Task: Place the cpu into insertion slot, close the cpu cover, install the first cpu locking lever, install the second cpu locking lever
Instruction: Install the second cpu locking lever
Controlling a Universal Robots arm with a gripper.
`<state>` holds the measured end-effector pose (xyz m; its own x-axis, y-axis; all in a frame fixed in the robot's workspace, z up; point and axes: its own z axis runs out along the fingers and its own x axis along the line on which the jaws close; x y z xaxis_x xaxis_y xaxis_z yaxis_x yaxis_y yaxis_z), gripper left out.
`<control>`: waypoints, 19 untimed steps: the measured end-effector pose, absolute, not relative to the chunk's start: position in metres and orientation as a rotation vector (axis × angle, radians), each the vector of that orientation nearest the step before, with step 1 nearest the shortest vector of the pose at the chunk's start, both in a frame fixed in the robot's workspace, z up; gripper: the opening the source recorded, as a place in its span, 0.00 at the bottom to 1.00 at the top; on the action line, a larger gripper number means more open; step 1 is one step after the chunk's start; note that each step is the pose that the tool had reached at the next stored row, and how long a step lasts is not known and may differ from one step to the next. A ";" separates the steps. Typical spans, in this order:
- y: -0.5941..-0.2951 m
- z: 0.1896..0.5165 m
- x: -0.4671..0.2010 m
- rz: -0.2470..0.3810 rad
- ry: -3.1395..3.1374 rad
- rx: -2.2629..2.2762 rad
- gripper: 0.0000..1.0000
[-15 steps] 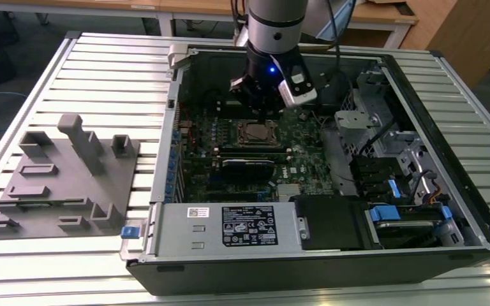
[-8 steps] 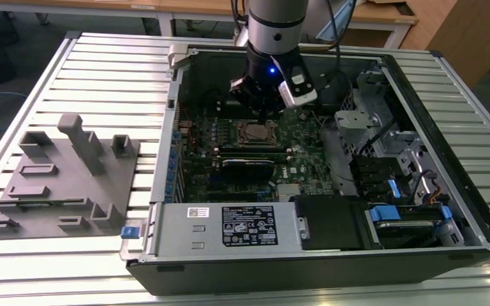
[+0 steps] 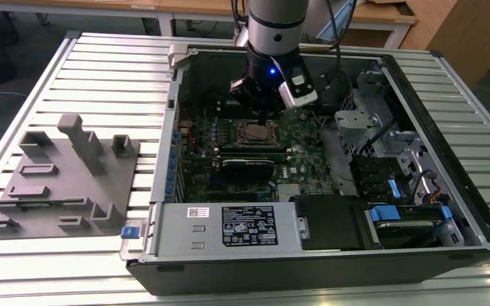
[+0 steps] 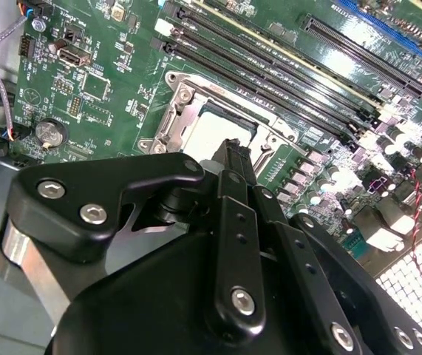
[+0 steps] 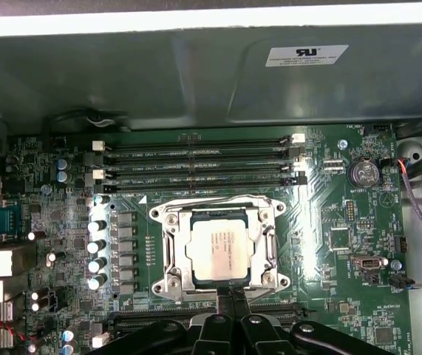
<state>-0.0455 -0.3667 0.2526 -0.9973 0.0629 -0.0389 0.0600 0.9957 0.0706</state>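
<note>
robot gripper hovering over a seated cpu inside an open computer case

looking down, in the exterior view, into an open computer case (image 3: 449,159) lying flat on a slatted metal table (image 3: 74,70), with a grey moulded holder (image 3: 66,178) resting on the table toward the exterior view's left. hanging from a grey and black arm (image 3: 275,38) and reaching into the case, a black gripper (image 3: 267,118) sitting just above the green board (image 3: 228,172). lying flat in the insertion slot (image 5: 222,248) in the first wrist view, the cpu (image 5: 224,248), its silver-grey top showing through the square window of the cpu cover (image 5: 177,244), which is lying closed around it. appearing pressed together, the gripper (image 5: 233,293) fingers (image 5: 225,294) forming one narrow black tip at the near edge of the slot, pinching nothing. showing the same in the second wrist view, the gripper (image 4: 234,151) tip overlapping the pale cpu (image 4: 214,126); not possible to tell whether it is touching. running just beside the slot, four long black memory slots (image 5: 203,159).
</note>
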 end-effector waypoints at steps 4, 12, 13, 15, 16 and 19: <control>-0.367 0.253 -0.046 0.108 3.097 0.095 0.11; -0.368 0.253 -0.046 0.108 3.097 0.095 0.11; -0.368 0.253 -0.046 0.108 3.097 0.095 0.11; -0.369 0.253 -0.046 0.108 3.097 0.095 0.11; -0.370 0.253 -0.046 0.108 3.097 0.095 0.11; -0.372 0.253 -0.046 0.108 3.097 0.095 0.11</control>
<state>-0.0456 -0.3721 0.2526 -0.9973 0.0628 -0.0389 0.0600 0.9957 0.0706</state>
